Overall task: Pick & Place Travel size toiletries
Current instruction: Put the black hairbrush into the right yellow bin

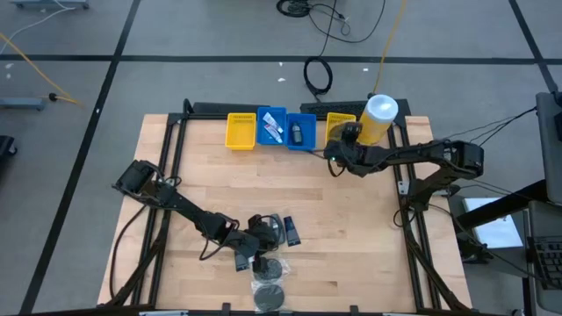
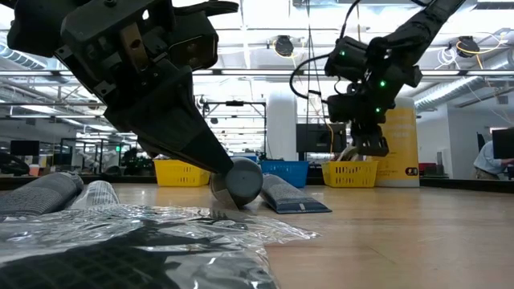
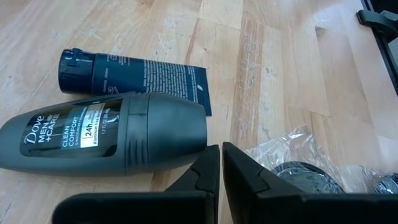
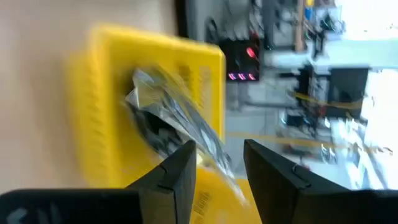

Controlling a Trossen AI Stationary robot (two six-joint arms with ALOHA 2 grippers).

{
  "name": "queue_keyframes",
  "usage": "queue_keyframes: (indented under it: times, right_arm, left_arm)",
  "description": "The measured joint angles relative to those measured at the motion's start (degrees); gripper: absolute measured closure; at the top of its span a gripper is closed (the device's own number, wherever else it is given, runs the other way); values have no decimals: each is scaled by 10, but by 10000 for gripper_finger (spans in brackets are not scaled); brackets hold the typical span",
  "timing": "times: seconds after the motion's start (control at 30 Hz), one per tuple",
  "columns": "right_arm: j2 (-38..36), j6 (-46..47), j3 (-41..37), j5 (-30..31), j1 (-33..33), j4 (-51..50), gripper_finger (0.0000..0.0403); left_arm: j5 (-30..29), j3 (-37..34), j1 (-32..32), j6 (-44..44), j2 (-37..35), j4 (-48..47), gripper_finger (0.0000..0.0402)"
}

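Observation:
My left gripper (image 3: 221, 163) is shut and low over the table's near middle (image 1: 262, 239). Its tips stand right beside the cap end of a dark grey roll-on bottle (image 3: 106, 140) that lies on its side. A dark blue tube (image 3: 134, 74) lies flat just beyond the bottle. Dark mesh puffs in clear wrap (image 3: 305, 177) lie near the table's near edge (image 1: 269, 268). My right gripper (image 4: 217, 165) is open above the right yellow bin (image 4: 106, 106) at the far edge (image 1: 338, 154). A clear-wrapped packet (image 4: 165, 118) lies in that bin. My left gripper's shut fingertips (image 3: 208, 158) come slanting down from the table's left, right next to the rounded cap end of the roll-on bottle (image 3: 193, 134). I cannot tell whether they touch it. The bottle lies flat on the table.
A row of small bins stands at the far edge: a yellow one (image 1: 241, 130), two blue ones (image 1: 272, 127) holding small items, and the right yellow one (image 1: 341, 121). A big yellow canister with a white lid (image 1: 379, 117) stands beside it. Bare wood lies between the arms.

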Motion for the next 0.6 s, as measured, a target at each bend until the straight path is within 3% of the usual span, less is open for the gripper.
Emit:
queue_keyframes:
  times: [0.3,0.6]
  right_arm:
    - [0,30,0,-29,-10,-6,277]
    - [-25,-48,0,25,-29,28,277]
  left_arm:
    - [0,0,-2,0,0,1,382]
    - [0,0,0,2,0,1,382]
